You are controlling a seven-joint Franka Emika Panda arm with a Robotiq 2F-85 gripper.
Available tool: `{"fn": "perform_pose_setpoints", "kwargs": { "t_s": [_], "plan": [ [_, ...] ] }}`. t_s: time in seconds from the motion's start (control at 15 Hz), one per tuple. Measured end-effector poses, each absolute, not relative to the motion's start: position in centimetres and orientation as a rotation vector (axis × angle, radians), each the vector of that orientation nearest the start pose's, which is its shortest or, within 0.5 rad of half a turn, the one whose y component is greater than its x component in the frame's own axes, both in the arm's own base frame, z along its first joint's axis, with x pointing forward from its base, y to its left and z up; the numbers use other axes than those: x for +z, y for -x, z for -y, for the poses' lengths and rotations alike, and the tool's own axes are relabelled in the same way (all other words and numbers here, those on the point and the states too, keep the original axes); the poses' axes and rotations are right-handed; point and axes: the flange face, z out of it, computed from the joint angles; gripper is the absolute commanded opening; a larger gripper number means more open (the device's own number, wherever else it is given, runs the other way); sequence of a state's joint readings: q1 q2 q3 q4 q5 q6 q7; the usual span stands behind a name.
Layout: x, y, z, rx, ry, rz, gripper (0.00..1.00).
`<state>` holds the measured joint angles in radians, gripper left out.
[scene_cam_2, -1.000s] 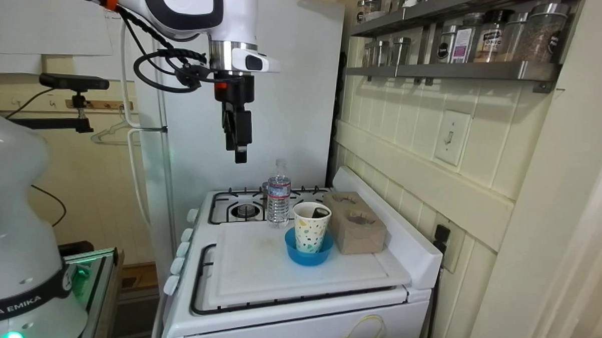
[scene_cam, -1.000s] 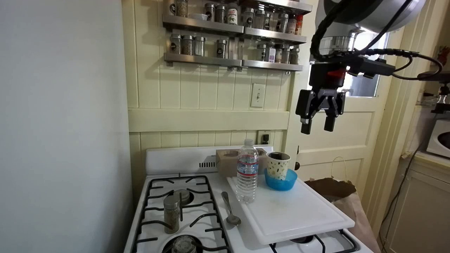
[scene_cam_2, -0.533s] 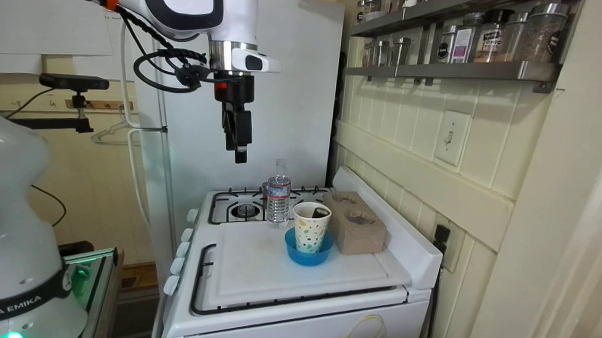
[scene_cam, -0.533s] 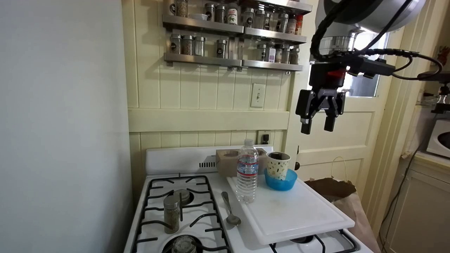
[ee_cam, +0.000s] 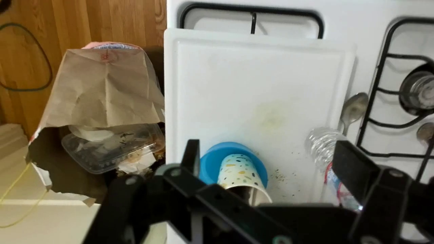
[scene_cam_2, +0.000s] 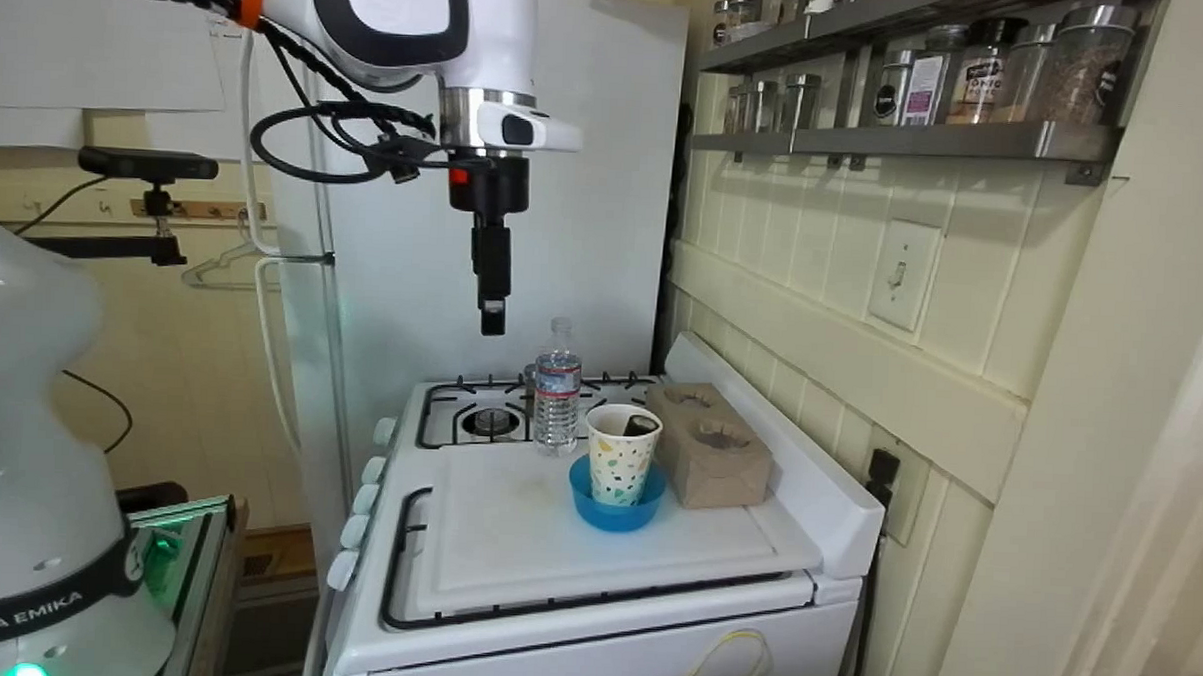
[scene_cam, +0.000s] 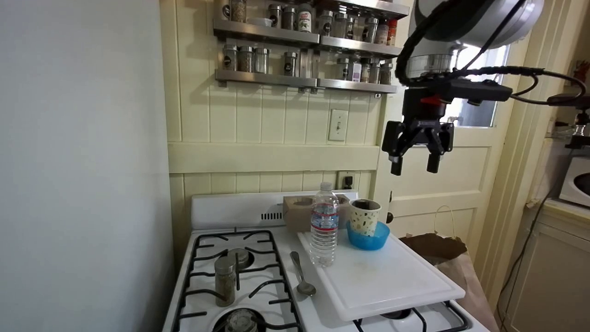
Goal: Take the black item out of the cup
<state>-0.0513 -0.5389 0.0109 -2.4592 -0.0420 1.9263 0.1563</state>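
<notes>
A white paper cup with coloured specks (scene_cam: 363, 222) stands inside a round blue bowl (scene_cam: 382, 234) on a white cutting board. The cup and bowl also show in an exterior view (scene_cam_2: 617, 479) and the wrist view (ee_cam: 239, 171). A black item (scene_cam_2: 640, 426) sits inside the cup, leaning at its rim. It shows as a dark shape in the wrist view (ee_cam: 241, 191); its lower part is hidden. My gripper (scene_cam: 415, 165) is open and empty, well above the stove, up and to one side of the cup. Its spread fingers also show in the wrist view (ee_cam: 268, 157).
A clear water bottle (scene_cam: 324, 230) stands near the cup. A brown cardboard holder (scene_cam_2: 712, 457) is right behind the cup. A spoon (scene_cam: 302, 281) and spice jar (scene_cam: 225, 281) lie on the stove. A paper bag (ee_cam: 105, 91) stands beside it.
My gripper has shifted right and slightly down in an exterior view, turning a little. The cup, black item and bowl have not moved.
</notes>
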Motion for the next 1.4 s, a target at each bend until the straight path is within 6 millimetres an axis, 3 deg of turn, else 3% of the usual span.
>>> {"fn": "perform_pose_setpoints", "kwargs": {
  "t_s": [0.2, 0.53, 0.6, 1.0, 1.33, 1.4],
  "plan": [
    [47.0, -41.8, 4.1, 0.044, 3.151, -0.541, 1.00],
    [44.5, -48.8, 7.7, 0.139, 3.058, -0.935, 1.00],
    [44.1, -49.6, 8.0, 0.149, 3.055, -0.948, 1.00],
    [44.3, -49.9, 8.1, 0.130, 3.060, -0.972, 1.00],
    [43.7, -52.5, 8.5, 0.029, 3.058, -1.035, 0.91],
    [43.3, -53.3, 8.4, 0.006, 3.057, -1.027, 0.94]
  ]
}}
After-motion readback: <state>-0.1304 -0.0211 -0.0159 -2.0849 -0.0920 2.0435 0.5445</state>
